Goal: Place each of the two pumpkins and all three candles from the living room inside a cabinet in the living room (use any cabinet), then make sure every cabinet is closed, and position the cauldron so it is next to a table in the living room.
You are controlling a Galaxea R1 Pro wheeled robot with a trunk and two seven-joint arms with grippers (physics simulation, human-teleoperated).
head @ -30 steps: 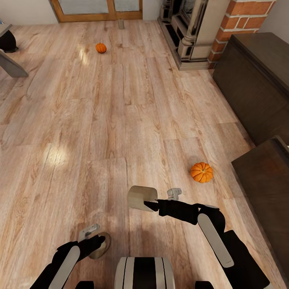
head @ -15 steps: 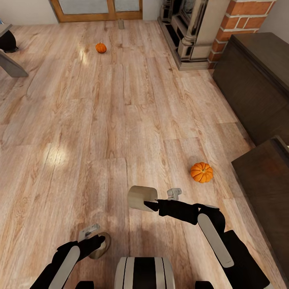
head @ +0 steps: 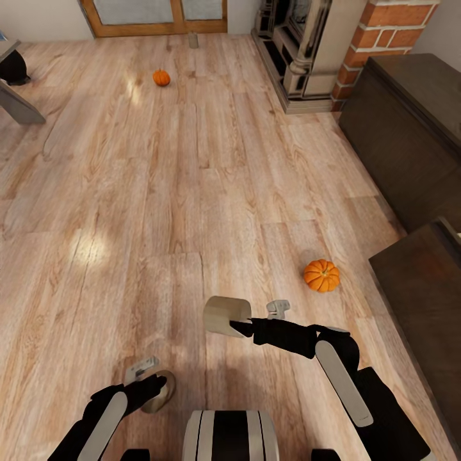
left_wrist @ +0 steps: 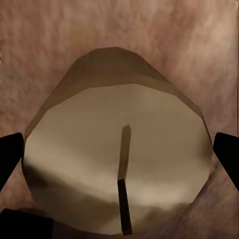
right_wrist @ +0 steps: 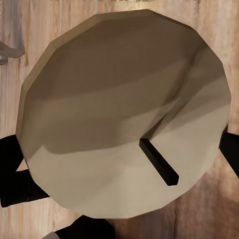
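Your right gripper (head: 238,325) holds a candle (head: 225,315) clamped between its fingers, lying on its side above the wooden floor (head: 160,192): its long axis runs roughly level, one flat end toward the gripper. In the right wrist view that candle (right_wrist: 124,114) shows its round wick end face-on, dark fingers (right_wrist: 15,172) pressed against both sides of it.

Your left gripper (head: 160,387) is closed on a second candle (head: 161,394), low near the floor and close to your base. In the left wrist view this candle (left_wrist: 117,159) points its wick end toward the camera, its body running away toward the floor, with black fingertips (left_wrist: 10,154) at either flank.

The near pumpkin (head: 322,275) sits upright on the floor, stem up, just ahead and to the right of your right gripper and close to the corner of the dark-brown cabinet (head: 422,288). A second section of the cabinet (head: 403,128) runs along the right wall farther on, its fronts shut as far as you can see. The far pumpkin (head: 161,78) rests well apart, across open floor. A small pale third candle (head: 193,40) stands by the wooden door frame (head: 153,25) beyond it. The brick fireplace (head: 314,57) closes off the far right, and a grey table edge (head: 19,105) shows at far left. Between you and the far pumpkin, bare boards lie wide open.
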